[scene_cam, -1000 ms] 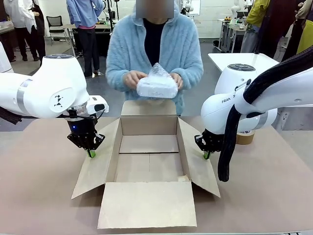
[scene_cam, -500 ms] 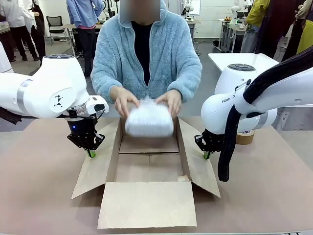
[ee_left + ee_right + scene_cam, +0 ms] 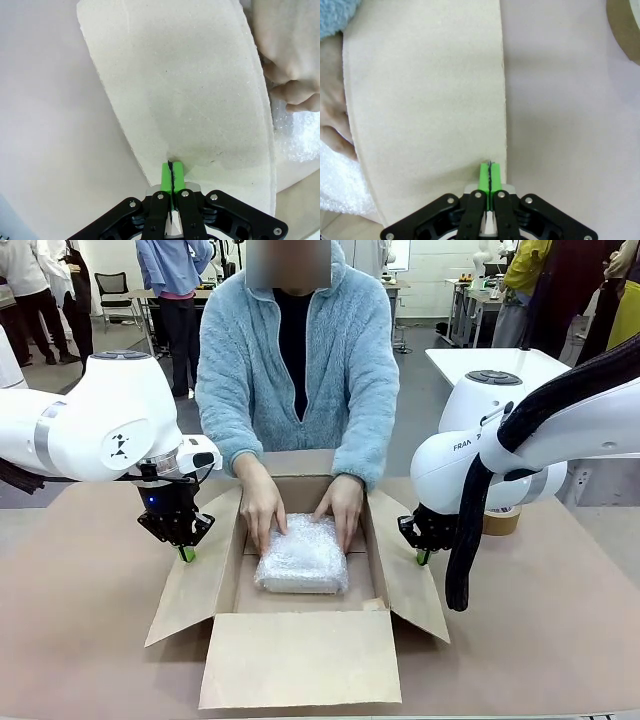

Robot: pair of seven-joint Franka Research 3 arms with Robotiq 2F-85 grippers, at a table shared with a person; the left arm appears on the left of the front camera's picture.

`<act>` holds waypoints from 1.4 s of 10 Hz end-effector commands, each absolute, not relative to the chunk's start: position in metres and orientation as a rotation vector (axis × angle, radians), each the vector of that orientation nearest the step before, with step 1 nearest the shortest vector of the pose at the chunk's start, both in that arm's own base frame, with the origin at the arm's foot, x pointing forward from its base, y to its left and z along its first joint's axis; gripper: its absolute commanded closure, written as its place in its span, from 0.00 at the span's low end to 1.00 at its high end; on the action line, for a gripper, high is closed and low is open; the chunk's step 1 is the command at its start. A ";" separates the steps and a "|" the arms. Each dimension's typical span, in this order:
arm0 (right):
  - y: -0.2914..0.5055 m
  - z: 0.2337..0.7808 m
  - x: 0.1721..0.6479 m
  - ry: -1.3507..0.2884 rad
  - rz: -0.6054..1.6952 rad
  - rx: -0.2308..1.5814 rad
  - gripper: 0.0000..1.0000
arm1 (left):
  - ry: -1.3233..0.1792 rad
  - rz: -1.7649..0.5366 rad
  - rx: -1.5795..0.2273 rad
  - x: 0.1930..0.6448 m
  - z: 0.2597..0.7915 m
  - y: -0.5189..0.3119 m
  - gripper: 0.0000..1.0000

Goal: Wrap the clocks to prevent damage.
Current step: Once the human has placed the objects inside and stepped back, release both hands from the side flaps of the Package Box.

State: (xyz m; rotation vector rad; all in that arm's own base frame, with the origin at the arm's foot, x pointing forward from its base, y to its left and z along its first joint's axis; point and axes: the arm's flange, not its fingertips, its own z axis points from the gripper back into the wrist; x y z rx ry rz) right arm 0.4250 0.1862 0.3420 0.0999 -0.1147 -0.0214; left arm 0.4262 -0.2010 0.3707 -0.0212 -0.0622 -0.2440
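The clocks [image 3: 302, 560] are one bubble-wrapped bundle lying on the floor of the open cardboard box [image 3: 300, 660]. The person's two hands [image 3: 262, 520] hold its left and right sides. My left gripper [image 3: 186, 554] is shut, its tips down on the outer edge of the box's left flap [image 3: 195, 585]. Shut too, my right gripper [image 3: 423, 558] has its tips on the right flap [image 3: 410, 580]. In the left wrist view the left gripper [image 3: 172, 170] touches the flap [image 3: 190, 90], with the bundle [image 3: 300, 140] beyond. In the right wrist view the right gripper [image 3: 490, 172] meets its flap [image 3: 425, 90] beside the bundle [image 3: 340, 187].
A brown tape roll [image 3: 500, 521] stands on the table behind my right arm and also shows as the tape roll [image 3: 627, 25] in the right wrist view. The box's front flap lies flat toward me. Bare table [image 3: 80, 620] lies on both sides of the box.
The person has brought the wrapped bundle down from chest height into the box and leaned forward over it. Neither arm has moved.
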 end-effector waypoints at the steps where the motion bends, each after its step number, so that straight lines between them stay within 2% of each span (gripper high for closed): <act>1: 0.189 0.340 0.424 -0.113 -0.028 0.094 0.99 | -0.066 -0.250 -0.013 0.426 0.371 -0.201 0.99; 14: 0.189 0.340 0.424 -0.113 -0.028 0.094 0.99 | -0.066 -0.250 -0.013 0.426 0.371 -0.201 0.99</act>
